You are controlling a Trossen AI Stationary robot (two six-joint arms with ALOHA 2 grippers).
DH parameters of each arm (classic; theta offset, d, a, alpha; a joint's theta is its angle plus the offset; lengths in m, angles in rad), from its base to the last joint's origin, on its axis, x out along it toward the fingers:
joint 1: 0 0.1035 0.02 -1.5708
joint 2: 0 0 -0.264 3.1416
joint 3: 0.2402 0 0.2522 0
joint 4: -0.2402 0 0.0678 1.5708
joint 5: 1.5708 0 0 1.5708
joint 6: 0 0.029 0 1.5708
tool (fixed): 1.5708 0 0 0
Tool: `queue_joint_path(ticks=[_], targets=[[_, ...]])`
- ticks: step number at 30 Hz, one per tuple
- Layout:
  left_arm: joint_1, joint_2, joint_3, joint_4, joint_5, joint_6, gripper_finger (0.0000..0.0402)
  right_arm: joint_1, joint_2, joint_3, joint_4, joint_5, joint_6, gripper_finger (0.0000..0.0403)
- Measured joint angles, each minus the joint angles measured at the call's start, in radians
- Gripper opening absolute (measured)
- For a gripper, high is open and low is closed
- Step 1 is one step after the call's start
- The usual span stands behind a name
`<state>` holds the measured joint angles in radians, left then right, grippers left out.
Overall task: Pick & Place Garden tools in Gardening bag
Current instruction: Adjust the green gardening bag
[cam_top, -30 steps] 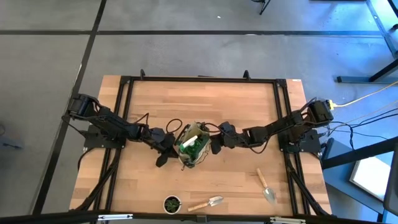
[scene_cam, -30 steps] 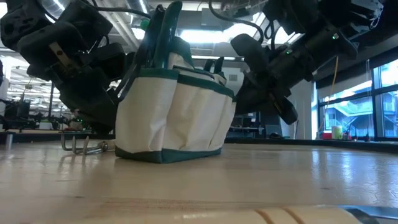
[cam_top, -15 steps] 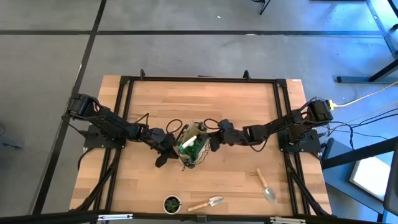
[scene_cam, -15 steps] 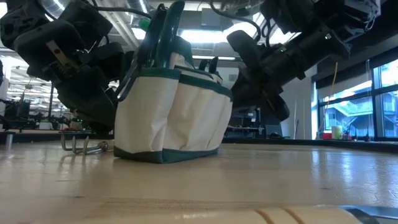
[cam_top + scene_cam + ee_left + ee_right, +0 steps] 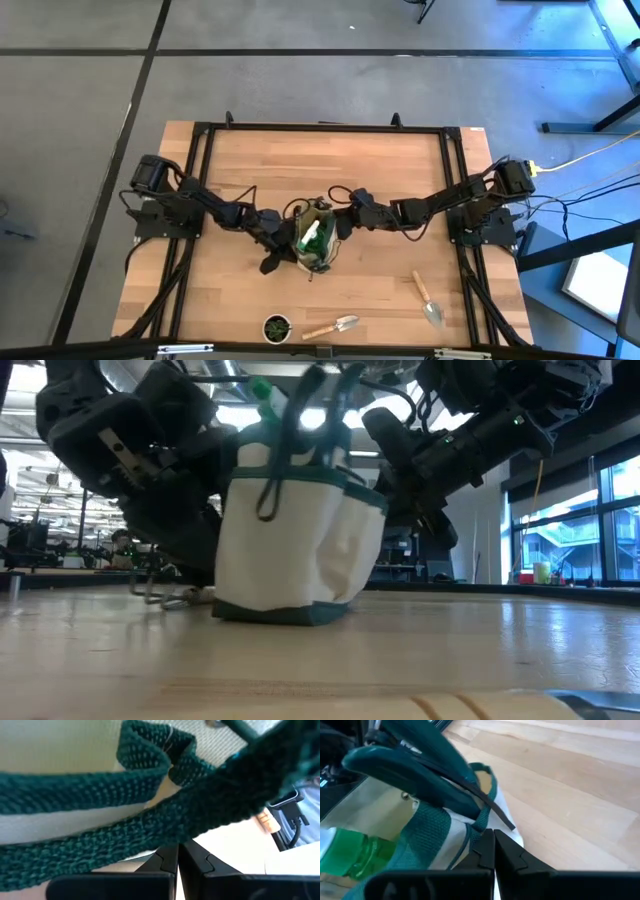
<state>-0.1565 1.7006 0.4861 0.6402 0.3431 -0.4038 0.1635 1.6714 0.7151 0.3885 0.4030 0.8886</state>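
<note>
Bag (image 5: 312, 240) shifted right; 2 trowels (image 5: 332, 326) out.

Bag (image 5: 290, 540) of matt cream cloth with coarse woven green straps (image 5: 100, 835); table (image 5: 380, 180) of smooth pale wood; glossy green plastic bottle (image 5: 355, 857).

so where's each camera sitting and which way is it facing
High: overhead, straight down; both arms, bag, two trowels.
Low: table height, level across; bag, both arms.
Left wrist: against the bag's strap; shut left pincer.
Right wrist: at the bag's rim; shut right pincer, green bottle.
All share the bag.
</note>
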Motion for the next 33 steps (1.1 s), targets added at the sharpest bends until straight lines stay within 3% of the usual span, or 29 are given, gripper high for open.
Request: queue_joint_path(ticks=[8,15,33], targets=[[0.003,-0.032,0.002,-0.059,0.003,-0.003,0.0001,0.001,0.000,0.000,-0.005,-0.033,-0.010,0.0000],[-0.007,-0.117,-0.002,-0.262,-0.134,-0.009,0.0002,0.002,0.000,0.000,-0.023,-0.042,-0.015,0.0000],[-0.021,-0.190,0.000,-0.319,-0.227,0.021,0.0002,0.002,-0.088,0.000,-0.110,-0.033,-0.060,0.0000]])
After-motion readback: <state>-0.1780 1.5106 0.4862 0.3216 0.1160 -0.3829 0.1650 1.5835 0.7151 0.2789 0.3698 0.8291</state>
